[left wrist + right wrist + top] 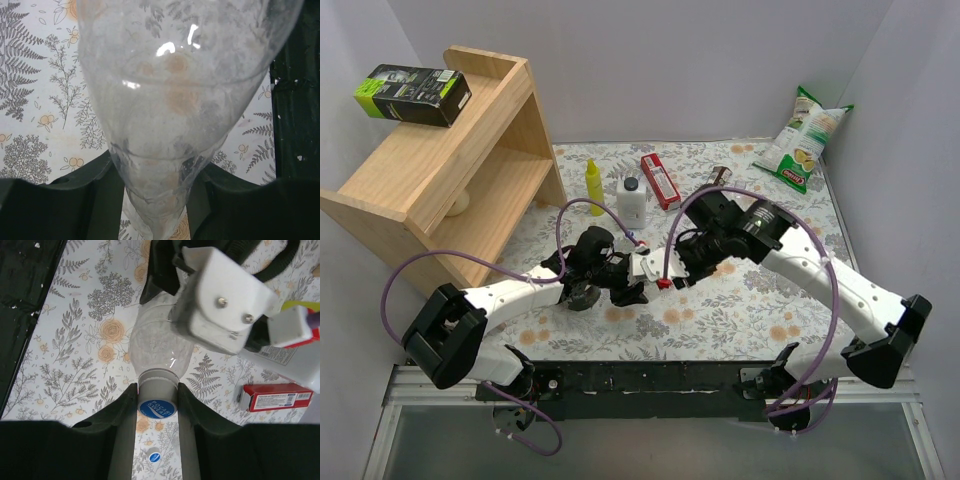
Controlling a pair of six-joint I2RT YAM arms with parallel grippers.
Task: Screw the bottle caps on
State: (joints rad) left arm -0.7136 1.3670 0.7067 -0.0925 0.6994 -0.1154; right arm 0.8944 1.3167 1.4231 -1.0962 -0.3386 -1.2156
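A clear bottle [175, 100] is held tilted, neck end up, between my two grippers above the table's middle. My left gripper [156, 197] is shut on its body, the black fingers [70, 200] pressing both sides; in the top view this gripper [618, 280] sits left of centre. In the right wrist view the bottle [155, 347] points its neck at me, with a blue-topped cap [157, 407] on it. My right gripper [157, 412] is shut on that cap, and from above it [682, 260] faces the left one. A second blue cap [154, 456] lies loose on the cloth below.
A wooden shelf [450, 170] with a black box [412, 93] stands at the far left. A slim yellow bottle [593, 182], a white black-capped bottle [632, 200], a red box [660, 180] and a snack bag [804, 140] lie along the back.
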